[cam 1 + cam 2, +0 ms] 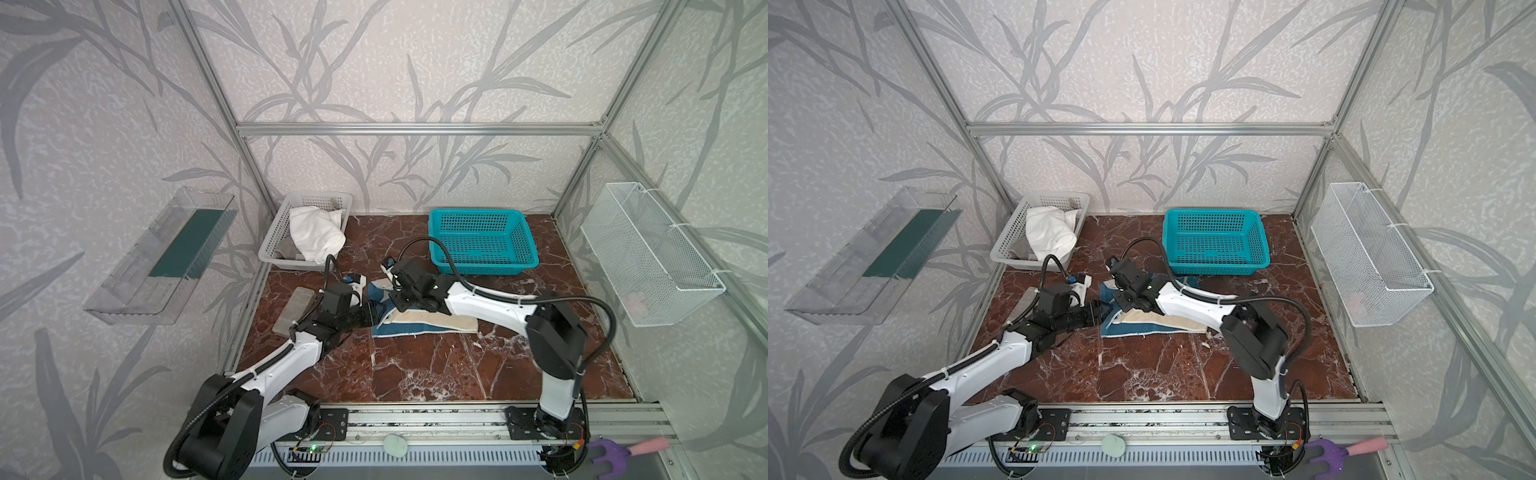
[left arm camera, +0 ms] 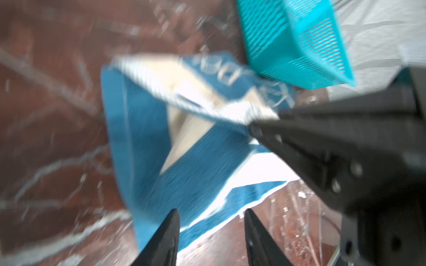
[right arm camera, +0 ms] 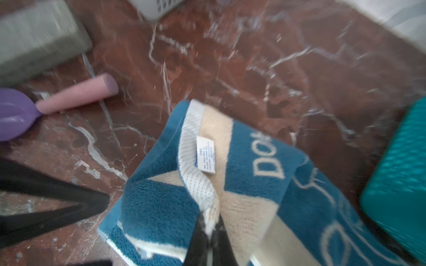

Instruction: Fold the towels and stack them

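while the right gripper (image 3: 211, 226) is clenched on its hem (image 3: 190, 147), the blue towel (image 1: 415, 326) lies on the table (image 1: 415, 374) just in front of the teal basket (image 1: 484, 269), toward that basket's front left corner and apart from it. most of the cloth rests flat as a long, loosely doubled strip. the end nearest the basket's corner stands up in a peak where the fingers pinch it. it is thick terry in broad blue and cream bands, with white letters, "do" readable in the right wrist view, and a thin white outline drawing beside them. the hem is a white ribbed band with a small white label (image 3: 205, 154) on it. folds cross, so cream triangles show against the blue.

the left gripper (image 2: 211, 214) is released: its fingers stand apart, the towel's edge shows beyond the gap, and nothing is caught between them. it is at the towel's left end, in front of and left of the teal basket.

the white towel (image 1: 316, 237) is bunched in the white basket (image 1: 269, 245), well left of the teal basket by the same wall, and spills over the rim. the grey towel (image 1: 286, 248) lies crumpled under it. a slab (image 1: 297, 305) lies flat, left of and nearer than the teal basket.
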You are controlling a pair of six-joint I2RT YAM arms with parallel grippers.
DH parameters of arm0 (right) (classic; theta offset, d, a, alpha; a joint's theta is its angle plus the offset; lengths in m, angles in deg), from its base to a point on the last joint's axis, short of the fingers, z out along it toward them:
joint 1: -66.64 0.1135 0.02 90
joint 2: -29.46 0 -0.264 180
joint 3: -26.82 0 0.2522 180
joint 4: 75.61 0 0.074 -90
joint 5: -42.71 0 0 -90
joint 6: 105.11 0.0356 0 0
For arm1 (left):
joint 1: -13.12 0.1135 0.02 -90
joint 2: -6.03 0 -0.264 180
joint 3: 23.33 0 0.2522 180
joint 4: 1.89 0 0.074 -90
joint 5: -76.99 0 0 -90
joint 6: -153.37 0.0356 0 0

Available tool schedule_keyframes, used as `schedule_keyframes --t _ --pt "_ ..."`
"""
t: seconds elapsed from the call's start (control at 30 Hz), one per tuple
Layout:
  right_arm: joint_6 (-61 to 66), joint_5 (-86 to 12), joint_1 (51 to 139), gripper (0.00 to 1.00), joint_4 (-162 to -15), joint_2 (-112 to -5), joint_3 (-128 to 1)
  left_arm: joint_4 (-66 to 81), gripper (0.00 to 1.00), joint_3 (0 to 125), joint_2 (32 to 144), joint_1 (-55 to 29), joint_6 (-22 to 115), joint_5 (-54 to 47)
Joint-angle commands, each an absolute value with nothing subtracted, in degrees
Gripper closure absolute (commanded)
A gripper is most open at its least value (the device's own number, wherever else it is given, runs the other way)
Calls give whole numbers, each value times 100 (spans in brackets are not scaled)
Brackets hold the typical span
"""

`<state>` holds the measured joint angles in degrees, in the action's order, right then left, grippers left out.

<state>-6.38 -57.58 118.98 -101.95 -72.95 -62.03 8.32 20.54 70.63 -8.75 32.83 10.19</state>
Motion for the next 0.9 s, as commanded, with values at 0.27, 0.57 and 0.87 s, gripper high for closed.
schedule_keyframes --t 0.27,0.57,0.87 --pt "1247 -6053 11216 100 -9024 -4452 -2998 1249 51 3095 7574 -1881 4208 670" --pt "1478 -6077 11108 100 -9308 -3662 -2322 1776 41 2893 7768 -2086 4097 -275" --pt "1057 -6081 10971 100 -9735 -3244 -2528 1453 47 1612 6571 -2061 3663 -595"
